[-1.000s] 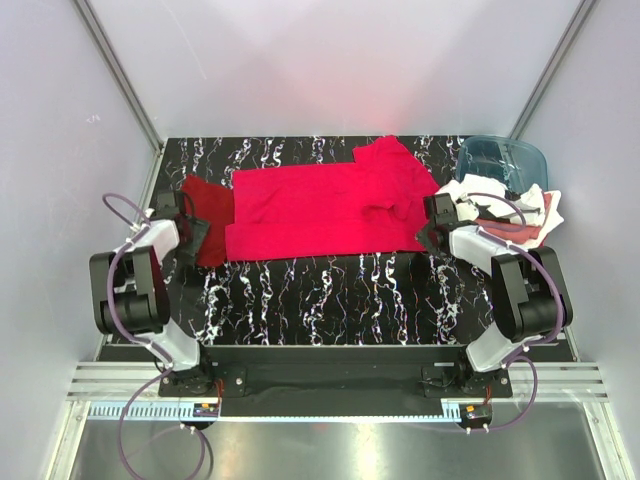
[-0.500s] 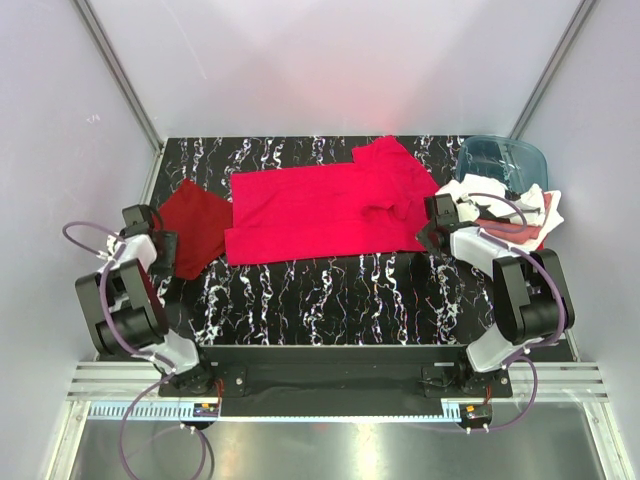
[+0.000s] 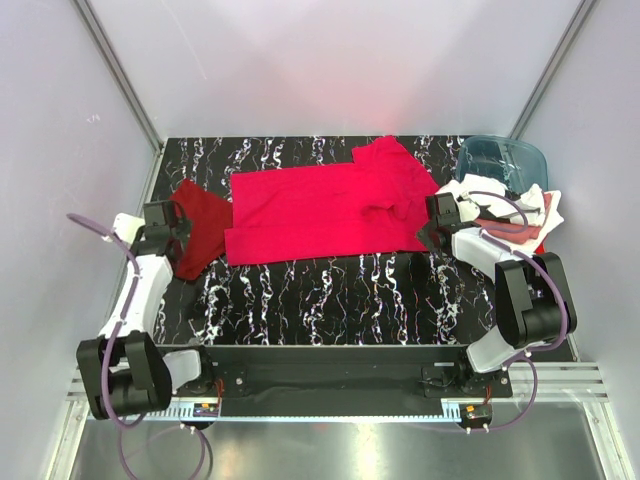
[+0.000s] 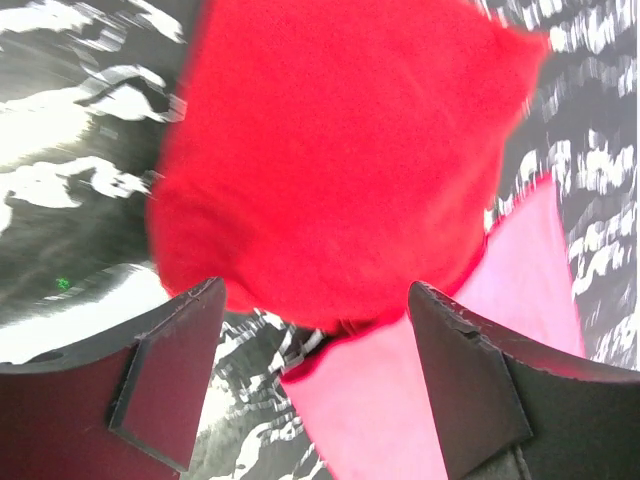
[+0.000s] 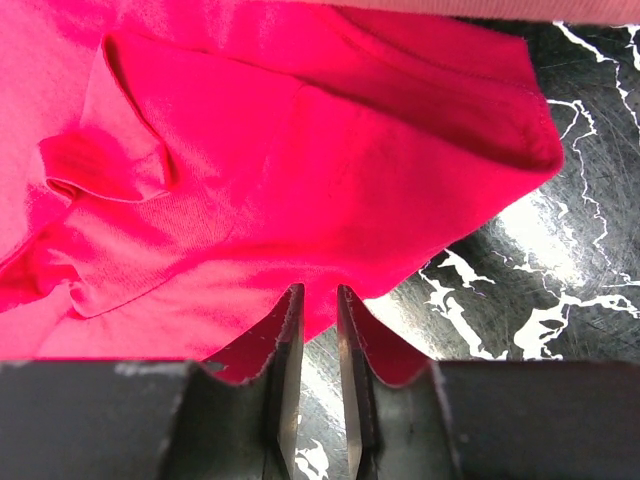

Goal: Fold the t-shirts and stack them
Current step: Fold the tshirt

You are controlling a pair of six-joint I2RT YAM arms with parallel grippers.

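Change: the left arm has unfolded since half a second ago. Its elbow has swung down to the near left corner, and its tool has shifted right, back to the edge of the darker red cloth. The right arm and the large shirt have stayed put.
Left tool (image 3: 176,231): fingers spread wide apart, gripping nothing. It hangs over the near-left edge of the darker red t-shirt (image 3: 201,222).
Left wrist view: the cloth fills the frame above and between the two fingers (image 4: 170,380). A pink-looking corner of the larger shirt lies at lower right.
Right tool (image 3: 428,232): fingers drawn almost together, with the hem of the crimson t-shirt (image 3: 320,205) lying loose beneath their tips.
Right wrist view: the hem runs across the finger tips. Bare counter shows in the narrow slit below them, and a sleeve fold sits up and to the left.
Crimson t-shirt: spread flat across the middle of the counter (image 3: 330,290). One sleeve points to the far edge, and the near right corner is at the right tool.
Darker red t-shirt: a small folded patch at the left end of the counter, touching the left edge of the crimson one.
Pile of t-shirts (image 3: 505,215): a loose heap of white, salmon and red cloth at the right end, just behind the right tool.
Tub (image 3: 500,158): translucent blue-teal, at the far right corner, touching the heap.
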